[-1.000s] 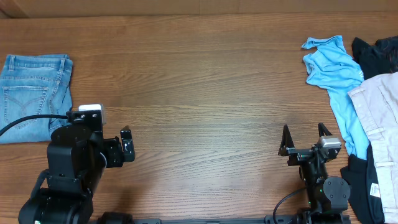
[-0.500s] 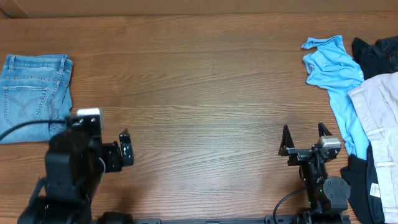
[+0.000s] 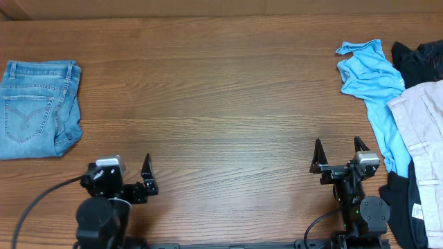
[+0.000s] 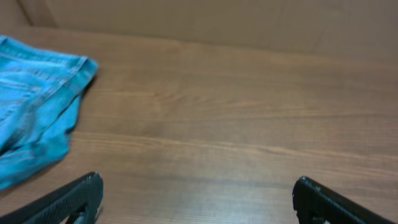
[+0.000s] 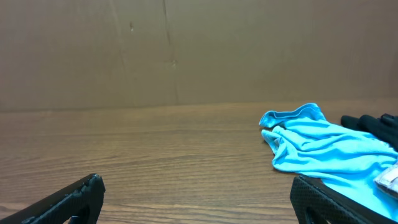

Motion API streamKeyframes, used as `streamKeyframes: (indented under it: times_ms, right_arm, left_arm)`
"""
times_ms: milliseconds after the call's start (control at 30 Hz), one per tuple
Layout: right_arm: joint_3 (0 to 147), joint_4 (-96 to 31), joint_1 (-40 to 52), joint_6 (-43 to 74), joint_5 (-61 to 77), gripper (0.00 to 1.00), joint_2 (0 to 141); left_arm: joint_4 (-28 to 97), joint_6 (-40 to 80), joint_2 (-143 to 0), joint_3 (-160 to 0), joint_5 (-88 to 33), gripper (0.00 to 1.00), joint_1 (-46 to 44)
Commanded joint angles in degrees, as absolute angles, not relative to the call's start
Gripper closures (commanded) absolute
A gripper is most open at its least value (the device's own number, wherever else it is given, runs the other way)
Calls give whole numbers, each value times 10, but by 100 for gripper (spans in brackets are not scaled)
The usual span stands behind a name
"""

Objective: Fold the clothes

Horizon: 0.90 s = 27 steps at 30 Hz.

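Observation:
The light-blue denim jeans [image 3: 38, 107] lie folded into a compact rectangle at the far left of the table, a back pocket facing up. They also show at the left edge of the left wrist view [image 4: 31, 112]. My left gripper [image 3: 126, 173] is open and empty near the table's front edge, right of and in front of the jeans, not touching them; its jaws are wide apart in its own view [image 4: 198, 186]. My right gripper [image 3: 338, 155] is open and empty at the front right, over bare wood [image 5: 198, 186].
A pile of other clothes lies at the right edge: a bright blue shirt [image 3: 370, 76] [image 5: 323, 146], a black garment [image 3: 422, 59] and a pale beige garment [image 3: 422, 131]. A brown cardboard wall runs along the table's far edge.
My left arm has pulled back from beside the jeans toward the front edge and dropped low, uncovering the whole folded pair. The right arm has not moved.

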<state>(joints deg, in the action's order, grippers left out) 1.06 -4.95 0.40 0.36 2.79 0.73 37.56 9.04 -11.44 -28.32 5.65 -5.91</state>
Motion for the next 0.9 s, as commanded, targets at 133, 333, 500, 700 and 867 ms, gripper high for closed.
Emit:
streamKeyframes:
  times_ms: [133,333,500,700,867]
  right_arm:
    - [4,-46,6,2,31,0,2]
    - [4,-46,6,2,31,0,2]
    - [4,-46,6,2,31,0,2]
    - [4,-46,6,2,31,0,2]
    - [4,-46,6,2,31,0,2]
  left_arm:
    - [192,90,-17,-117,8,0,-47]
    - [44,34,-2,-31,-55,0,-22]
    - [20,-48,-2,-3,-69,0,-22]
    - [45,-57,-2,-3,-3,0,-22]
    - [45,-60,-2,-3,-3,0,-22]
